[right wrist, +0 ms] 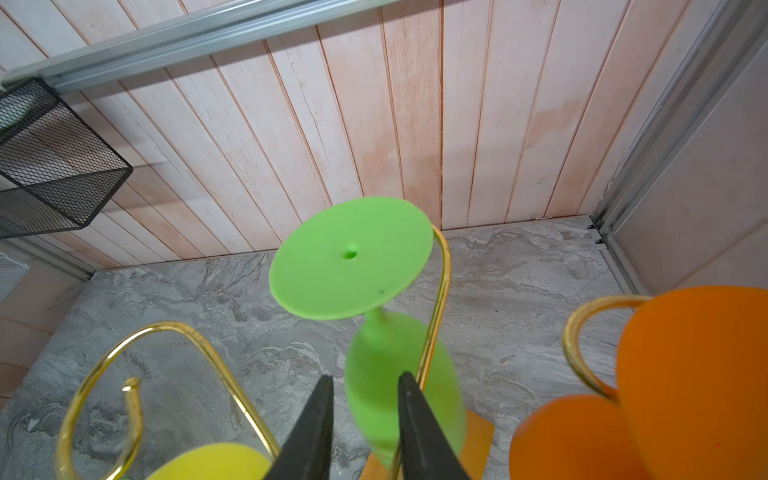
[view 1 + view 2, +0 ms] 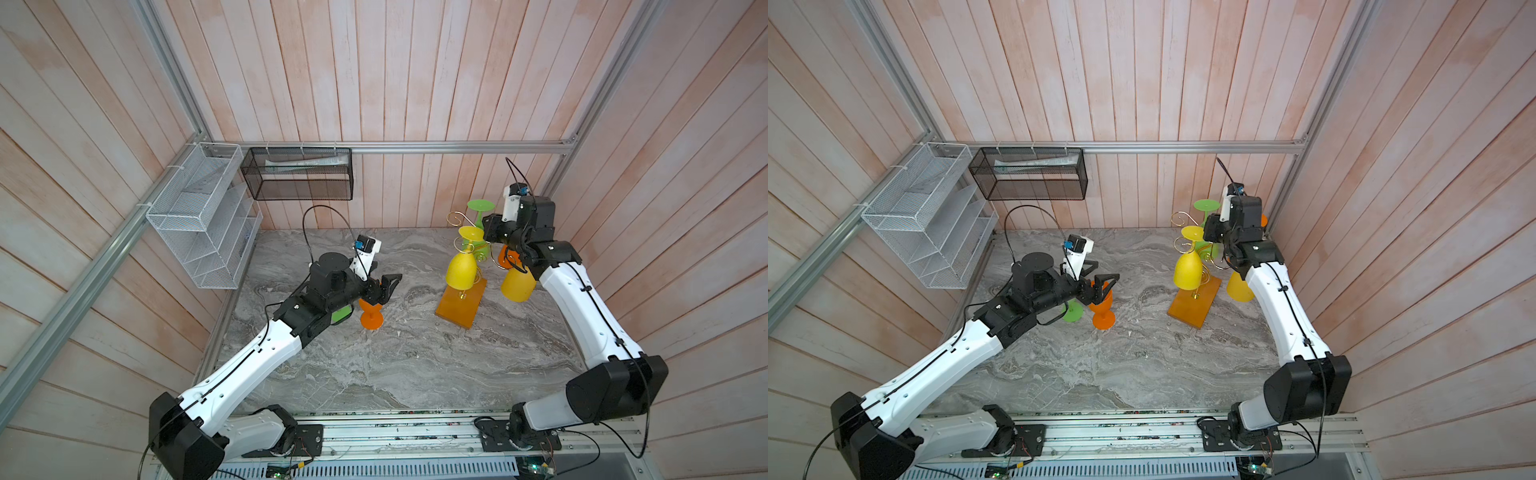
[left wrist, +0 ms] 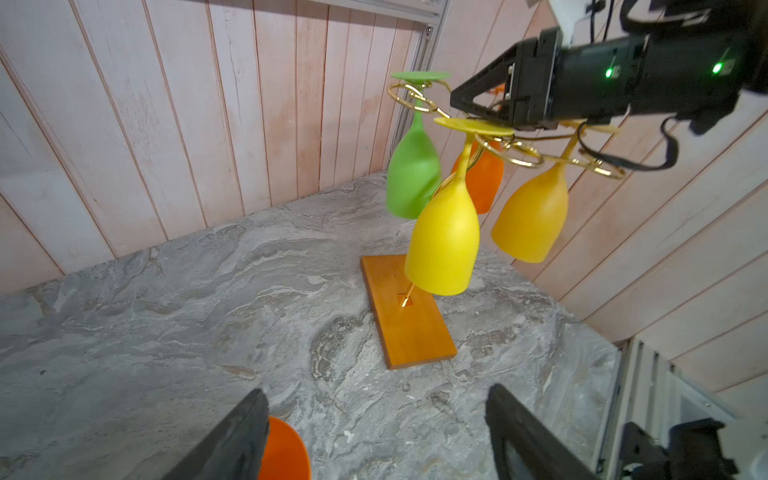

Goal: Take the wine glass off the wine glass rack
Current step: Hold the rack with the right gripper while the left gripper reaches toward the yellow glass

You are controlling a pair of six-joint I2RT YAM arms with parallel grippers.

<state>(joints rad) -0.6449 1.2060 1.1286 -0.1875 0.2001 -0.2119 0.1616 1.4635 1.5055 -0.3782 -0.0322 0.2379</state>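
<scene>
Gold wire is the main hazard. One curled arm of the wine glass rack (image 3: pixel 409 328) runs just beside a finger of my right pincer (image 1: pixel 365 376). That pincer's jaws are narrowly parted and hold nothing. The green wine glass (image 1: pixel 351 257) hangs bowl-down from the arm directly ahead of the tips. Its stem is just beyond them and its foot disc rests on the wire.

Failure modes, as I judge them:
1. Closing here could pinch wire together with stem. Any pull would then drag the rack, and it may tip.
2. A straight lift is not enough. The foot must slide out through the arm's open end, or it snags.
3. The green bowl looks blurred in the right wrist view and is possibly swinging. A mistimed closure could miss.

Obstructions:
- A hanging orange glass (image 1: pixel 685 374) sits close on one side of the pincer.
- An empty curl (image 1: pixel 136 399) lies on the other side.
- A yellow glass (image 3: pixel 442 241) hangs just beneath the pincer.
- An amber glass (image 3: pixel 532 216) hangs back under my wrist.

My left pincer (image 3: pixel 376 392) stands wide open and empty, well apart from the rack. It is over a standing orange glass (image 2: pixel 371 316), with a second green glass (image 2: pixel 1073 311) beside it.
</scene>
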